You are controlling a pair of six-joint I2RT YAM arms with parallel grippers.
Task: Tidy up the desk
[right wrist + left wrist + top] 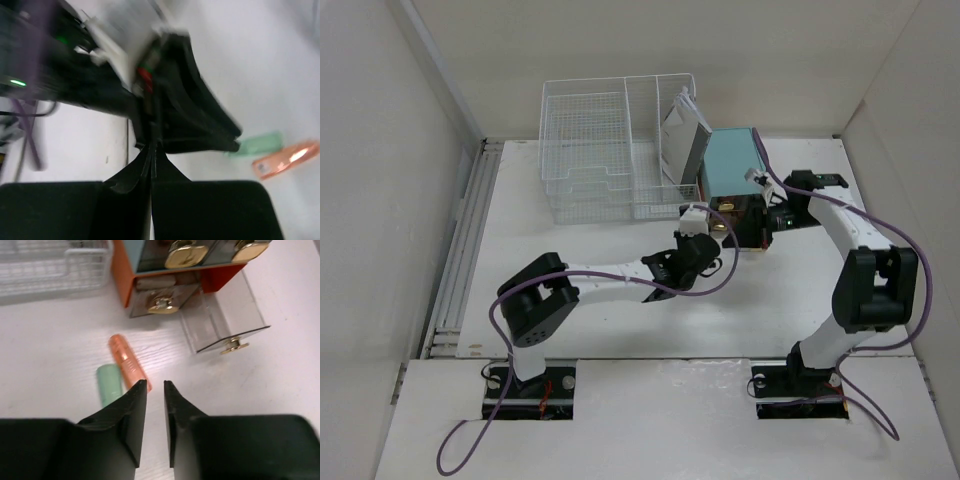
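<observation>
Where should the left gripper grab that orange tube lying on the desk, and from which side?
Probably from above, jaws across the orange tube at its bare half nearer the drawer box; it lies flat, and the green tube crowds its other half.

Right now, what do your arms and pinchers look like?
The left arm and right arm are white tubes with chunky black joints. A purple cable loops along each one. They stand on black base plates. The left gripper and right gripper have flat, black, wedge-shaped fingers.
</observation>
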